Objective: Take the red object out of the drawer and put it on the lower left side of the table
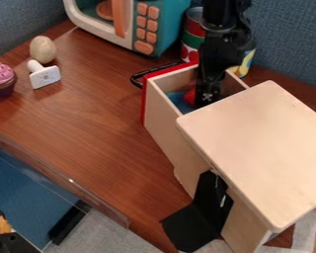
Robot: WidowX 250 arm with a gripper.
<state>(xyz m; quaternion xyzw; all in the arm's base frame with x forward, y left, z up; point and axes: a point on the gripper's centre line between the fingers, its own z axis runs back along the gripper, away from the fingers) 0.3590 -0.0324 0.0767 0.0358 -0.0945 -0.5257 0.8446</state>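
Down inside the open drawer (162,118): one gripper (203,101), upright. Cannot tell whether open, closed or holding anything. Just beside it, toward the left of the view: one red object (189,96), low in the same drawer and partly hidden. Cannot make out its long axis, nor any contact with the gripper. Probably calls for a small shift left for the grasp, if still needed, then a straight lift clear of the drawer before crossing to the lower left of the tabletop (75,143). Might snag if raised too little. By count: one wooden cabinet (259,148), one toy microwave (169,22), one egg (42,49), one cupcake (1,79), one white stamp (44,77), one red-and-green can (193,37).
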